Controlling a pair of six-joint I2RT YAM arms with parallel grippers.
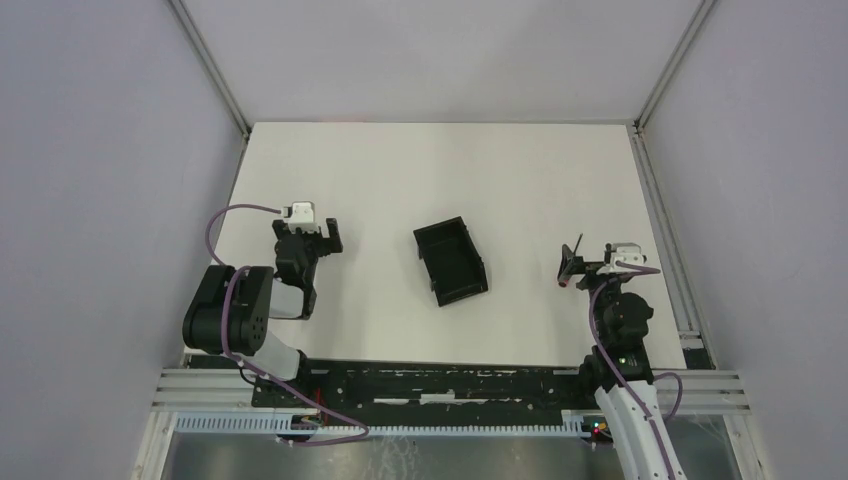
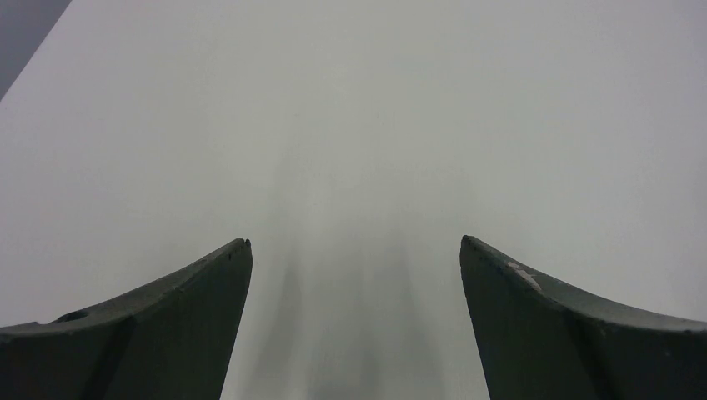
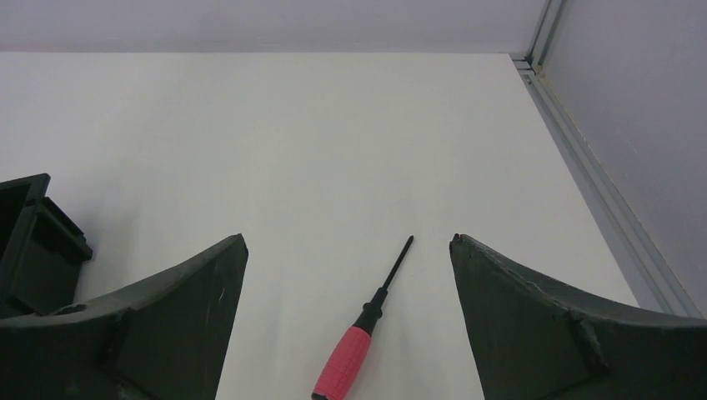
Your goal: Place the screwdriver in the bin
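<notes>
The screwdriver [image 3: 360, 337], red handle and thin black shaft, lies flat on the white table between my right gripper's open fingers, shaft tip pointing away. In the top view its shaft [image 1: 577, 243] shows just beside the right gripper [image 1: 590, 263]. My right gripper [image 3: 348, 239] is open and empty, hovering above the screwdriver. The black bin [image 1: 450, 262] stands open-topped at the table's middle, to the left of the right gripper; one corner of it shows in the right wrist view [image 3: 33, 242]. My left gripper [image 1: 308, 234] is open and empty over bare table [image 2: 354, 242], left of the bin.
The table's right edge has a metal rail [image 3: 584, 158] and a grey wall beyond it, close to the screwdriver. White table [image 1: 440, 170] stretches behind the bin. The arm bases sit on a rail [image 1: 450, 385] at the near edge.
</notes>
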